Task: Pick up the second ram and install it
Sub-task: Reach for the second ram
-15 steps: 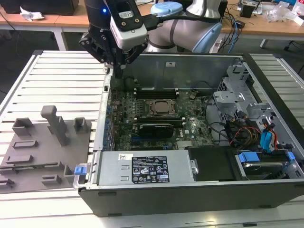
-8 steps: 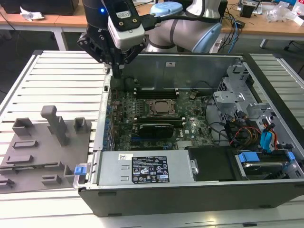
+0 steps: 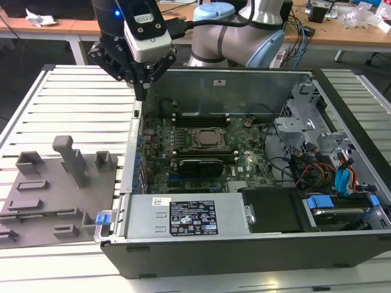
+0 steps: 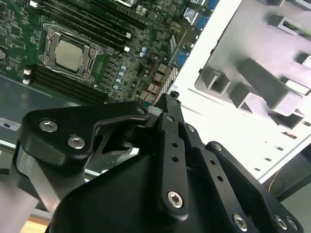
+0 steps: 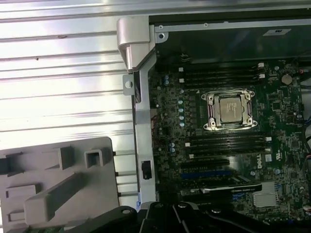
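My gripper [image 3: 143,91] hangs above the back corner of the computer case's wall on the exterior view's left. Its black fingers meet in a point with nothing visible between them, and they also show in the second wrist view [image 4: 167,99]. On the grey plastic fixture [image 3: 43,201], a sliver of green board [image 5: 41,228] that looks like the second ram shows in the first wrist view. The frame's edge cuts most of it off. Long black memory slots [image 5: 226,143] run on both sides of the processor socket [image 5: 229,110].
The open case [image 3: 135,146] lies on a ribbed metal table [image 3: 73,104]. A power supply [image 3: 183,217] sits along its front, with drive cages and cables [image 3: 324,165] on the exterior view's right. The fixture has tall upright blocks [image 3: 72,159].
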`<state>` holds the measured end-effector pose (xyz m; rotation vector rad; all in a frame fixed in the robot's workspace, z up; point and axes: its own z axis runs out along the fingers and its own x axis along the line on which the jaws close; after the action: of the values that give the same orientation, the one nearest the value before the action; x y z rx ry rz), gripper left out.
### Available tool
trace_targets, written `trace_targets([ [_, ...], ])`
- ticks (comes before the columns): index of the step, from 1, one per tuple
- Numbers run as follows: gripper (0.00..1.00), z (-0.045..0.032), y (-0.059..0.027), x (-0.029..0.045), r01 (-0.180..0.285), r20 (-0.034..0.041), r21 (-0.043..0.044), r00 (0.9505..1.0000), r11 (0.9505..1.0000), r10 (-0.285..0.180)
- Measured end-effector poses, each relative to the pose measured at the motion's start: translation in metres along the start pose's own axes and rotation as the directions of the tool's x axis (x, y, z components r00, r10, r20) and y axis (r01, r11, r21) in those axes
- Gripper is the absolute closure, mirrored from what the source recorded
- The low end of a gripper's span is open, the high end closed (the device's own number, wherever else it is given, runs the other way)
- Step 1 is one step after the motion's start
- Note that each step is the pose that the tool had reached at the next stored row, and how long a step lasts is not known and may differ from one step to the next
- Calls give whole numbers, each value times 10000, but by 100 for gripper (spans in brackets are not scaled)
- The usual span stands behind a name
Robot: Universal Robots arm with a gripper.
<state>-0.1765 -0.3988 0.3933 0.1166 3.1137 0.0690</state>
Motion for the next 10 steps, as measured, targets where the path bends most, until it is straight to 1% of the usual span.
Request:
trace_targets([
  [6,89,-3,-8,102,0,1,1,10000,10000,0],
  [10,89,-6,-17,222,0,0,1,10000,10000,0],
])
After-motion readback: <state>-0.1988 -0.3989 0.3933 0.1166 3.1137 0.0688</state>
